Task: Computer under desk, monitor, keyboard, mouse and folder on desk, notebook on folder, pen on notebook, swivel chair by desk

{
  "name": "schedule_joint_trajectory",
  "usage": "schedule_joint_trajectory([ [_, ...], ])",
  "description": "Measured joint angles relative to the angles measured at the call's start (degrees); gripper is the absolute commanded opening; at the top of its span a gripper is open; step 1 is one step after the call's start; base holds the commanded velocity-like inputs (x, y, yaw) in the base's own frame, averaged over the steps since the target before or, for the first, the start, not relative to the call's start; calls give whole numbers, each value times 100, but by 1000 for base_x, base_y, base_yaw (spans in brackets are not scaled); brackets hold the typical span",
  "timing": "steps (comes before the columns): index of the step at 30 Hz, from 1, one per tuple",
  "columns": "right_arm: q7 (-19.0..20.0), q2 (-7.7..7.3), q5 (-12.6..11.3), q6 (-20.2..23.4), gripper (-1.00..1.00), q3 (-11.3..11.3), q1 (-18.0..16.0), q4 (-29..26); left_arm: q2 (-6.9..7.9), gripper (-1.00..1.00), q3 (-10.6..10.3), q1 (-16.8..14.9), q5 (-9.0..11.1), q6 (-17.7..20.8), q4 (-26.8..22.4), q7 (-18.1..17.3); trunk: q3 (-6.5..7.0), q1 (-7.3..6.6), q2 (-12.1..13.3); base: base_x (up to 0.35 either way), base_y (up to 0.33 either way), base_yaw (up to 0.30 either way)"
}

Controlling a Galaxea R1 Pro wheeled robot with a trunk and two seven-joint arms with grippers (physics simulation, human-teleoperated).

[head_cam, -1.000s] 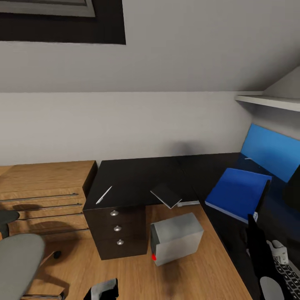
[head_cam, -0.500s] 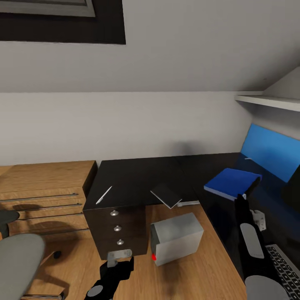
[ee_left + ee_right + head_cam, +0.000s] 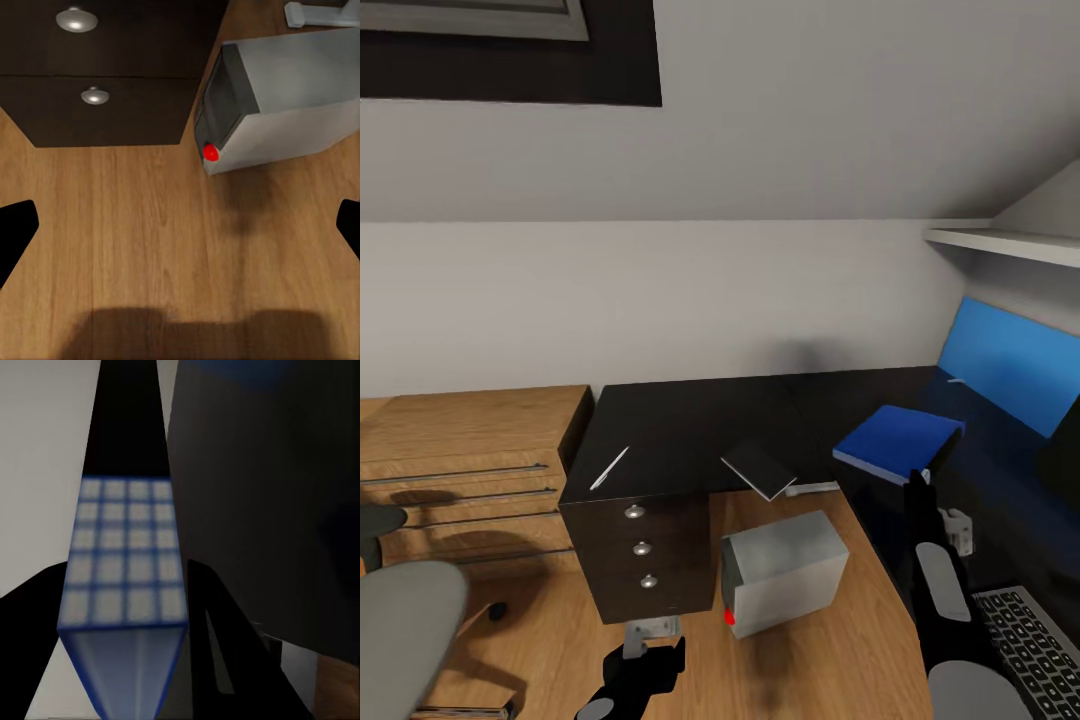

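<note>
My right gripper (image 3: 916, 482) is shut on the near edge of the bright blue folder (image 3: 898, 438), holding it low over the right wing of the black desk (image 3: 690, 420). In the right wrist view the folder's edge (image 3: 124, 562) sits clamped between the dark fingers. The thin white pen (image 3: 610, 467) and the dark notebook (image 3: 758, 468) lie near the desk's front edge. The grey computer (image 3: 785, 570) stands on the floor beside the drawer unit (image 3: 645, 550). My left gripper (image 3: 653, 640) hangs open above the floor, facing the computer (image 3: 292, 97). The keyboard (image 3: 1032, 645) lies at the lower right.
The grey swivel chair (image 3: 405, 630) stands at the lower left, in front of a light wooden dresser (image 3: 460, 470). A blue wall panel (image 3: 1010, 375) and a white shelf (image 3: 1000, 243) sit above the desk's right wing. Wood floor (image 3: 180, 285) lies below my left gripper.
My right gripper has carried the folder left and lower over the desk. My left arm has come forward from the bottom edge toward the drawer unit.
</note>
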Motion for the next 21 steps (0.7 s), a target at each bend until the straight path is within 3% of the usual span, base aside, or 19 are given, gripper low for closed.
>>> schedule_joint_trajectory([
  [7, 5, 33, 1, -133, -100, -3, 2, 368, 1, 100, -60, 0, 3, 4, 14, 0, 0, -1, 0, 66, 199, -53],
  [12, 4, 38, -12, -513, -100, -2, 2, 448, 2, 100, -87, -1, -2, -1, 220, 0, 0, 0, 0, 24, 67, -235],
  [21, 3, 39, -23, -616, -100, -1, 2, 525, 2, 100, -97, -1, -6, -8, 321, 0, 0, 0, 0, 2, 5, -252],
])
